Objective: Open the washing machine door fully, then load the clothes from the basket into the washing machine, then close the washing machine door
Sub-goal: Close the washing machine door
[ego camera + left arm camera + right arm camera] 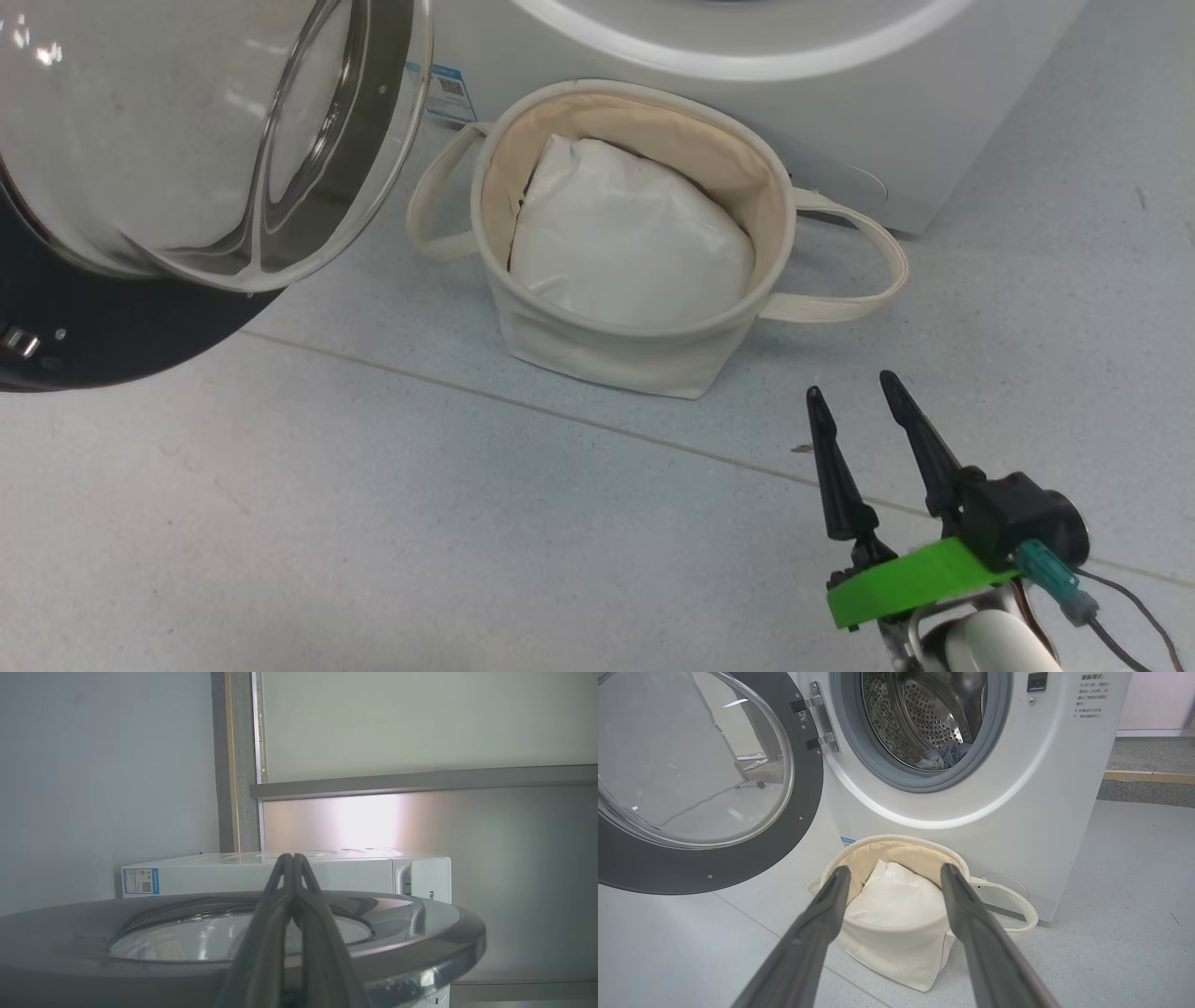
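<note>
Washing machine door (691, 877) hangs wide open, swung out to your left on its hinge (817, 723). You can see right through its clear glass middle. In the head view its black rim (93, 336) fills the upper left corner, low over the floor (373, 513).

The washing machine (1017, 812) stands in front of you with its round hole open. Down in the steel drum (924, 714) lies a small heap of pale and blue clothes (945, 756). It is too small to make out any print on it.

The basket (597, 355) sits on the floor just in front of the washer, below the hole. It stands between your right claw and the washer. A plain white cloth (635, 243) fills most of it. One loop handle (868, 271) sticks out to the right and the other (429, 205) to the left, toward the door. A small blue label (446, 89) shows on the washer's lower corner behind the basket.

Your right claw (850, 384) hovers over the floor near the basket, pointing at it. Its two fingers are spread apart and nothing is in them.

Your left claw (292, 856) has its fingers pressed together with nothing between them. It reaches across the face of the door (70, 933), and you cannot tell if it touches.
</note>
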You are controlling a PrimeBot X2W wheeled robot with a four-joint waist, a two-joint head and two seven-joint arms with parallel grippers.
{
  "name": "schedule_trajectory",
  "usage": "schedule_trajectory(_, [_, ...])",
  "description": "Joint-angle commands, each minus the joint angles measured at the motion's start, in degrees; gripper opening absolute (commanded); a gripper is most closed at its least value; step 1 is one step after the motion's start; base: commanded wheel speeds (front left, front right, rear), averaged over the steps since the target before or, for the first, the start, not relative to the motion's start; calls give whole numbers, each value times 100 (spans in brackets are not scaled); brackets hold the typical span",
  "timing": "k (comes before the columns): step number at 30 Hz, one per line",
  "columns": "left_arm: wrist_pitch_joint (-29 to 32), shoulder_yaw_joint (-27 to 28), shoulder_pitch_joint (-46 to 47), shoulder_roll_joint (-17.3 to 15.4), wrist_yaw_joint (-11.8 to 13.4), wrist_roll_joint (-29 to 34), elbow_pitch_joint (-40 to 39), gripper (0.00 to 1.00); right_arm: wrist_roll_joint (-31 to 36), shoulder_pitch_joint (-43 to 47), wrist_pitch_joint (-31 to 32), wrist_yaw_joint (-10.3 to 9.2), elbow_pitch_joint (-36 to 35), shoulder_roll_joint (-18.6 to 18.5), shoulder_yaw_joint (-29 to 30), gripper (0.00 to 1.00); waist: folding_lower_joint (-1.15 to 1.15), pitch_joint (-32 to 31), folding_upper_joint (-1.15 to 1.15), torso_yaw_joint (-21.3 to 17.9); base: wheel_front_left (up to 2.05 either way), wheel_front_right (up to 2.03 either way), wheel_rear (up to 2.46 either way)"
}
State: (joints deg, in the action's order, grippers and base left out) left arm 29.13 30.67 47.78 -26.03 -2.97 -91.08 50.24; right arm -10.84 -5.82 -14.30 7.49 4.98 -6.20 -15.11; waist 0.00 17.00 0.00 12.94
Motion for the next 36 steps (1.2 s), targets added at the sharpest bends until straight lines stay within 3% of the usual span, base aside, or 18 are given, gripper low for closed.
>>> schedule_trajectory(1, [180, 119, 131, -373, -15, -95, -123, 0, 9, -91, -70, 0, -200, -16, -124, 100, 0, 2, 0, -16, 0, 0, 0])
schedule_trajectory(14, [1760, -299, 271, -694, 160, -180, 308, 0, -65, -170, -70, 0, -117, 155, -122, 100, 0, -229, 0, -40, 0, 0, 0])
schedule_trajectory(23, [2832, -746, 384, -879, -150, -40, 752, 0, -159, -135, -70, 0, 33, 291, -146, 100, 0, -611, 0, -39, 0, 0, 0])
schedule_trajectory(25, [2501, -1027, 304, -171, -240, 163, 517, 0, -183, -86, -70, 0, 69, 310, -141, 100, 0, -766, 0, -26, 0, 0, 0])
schedule_trajectory(27, [2382, -1158, 181, 192, -240, 244, 268, 0, -198, -41, -70, 0, 77, 322, -109, 100, 0, -871, 0, -22, 0, 0, 0])
schedule_trajectory(31, [2480, -1296, -121, 531, -93, 277, -241, 0, -319, 7, -70, 0, 45, 329, -98, 100, 0, -979, 0, -60, 0, 0, 0])
schedule_trajectory(36, [2753, -1404, -641, 869, 268, 212, -1091, 0, -450, 46, -70, 0, 25, 331, -115, 100, 0, -1034, 0, -155, 0, 0, 0])
